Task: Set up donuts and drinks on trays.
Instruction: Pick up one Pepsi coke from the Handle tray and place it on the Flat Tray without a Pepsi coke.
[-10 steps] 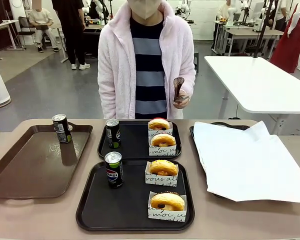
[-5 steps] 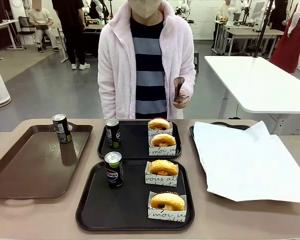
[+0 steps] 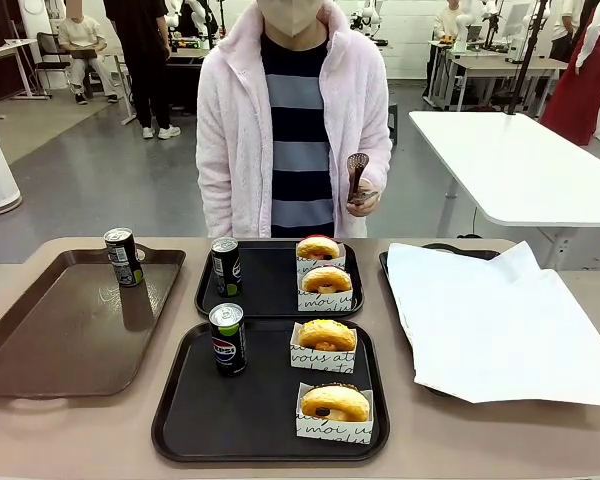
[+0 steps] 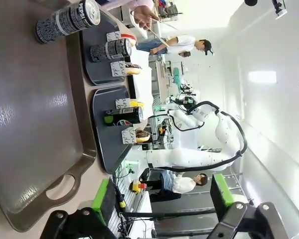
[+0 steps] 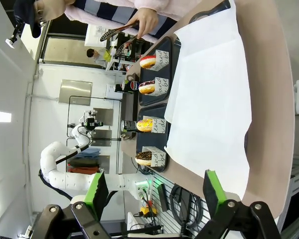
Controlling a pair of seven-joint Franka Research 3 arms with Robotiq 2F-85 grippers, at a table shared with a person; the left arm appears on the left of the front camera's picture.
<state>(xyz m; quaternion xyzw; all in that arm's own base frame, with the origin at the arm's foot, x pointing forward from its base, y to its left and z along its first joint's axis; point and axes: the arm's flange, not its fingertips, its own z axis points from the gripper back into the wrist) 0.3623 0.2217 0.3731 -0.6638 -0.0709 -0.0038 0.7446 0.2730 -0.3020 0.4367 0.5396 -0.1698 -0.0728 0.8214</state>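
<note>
- Near black tray: can left, two sleeved donuts right.
- Far black tray, just behind near tray: second can, two more donuts.
- Brown tray, left of near tray: third can.
- Left gripper, right gripper: jaws apart, empty.

- Trays: matte black.
- Cans: black, silver tops, green band.
- Donuts: golden-brown, in white sleeves with black script.
- Side tray: glossy brown.
- Paper: white.
- Worktop: beige.
</note>
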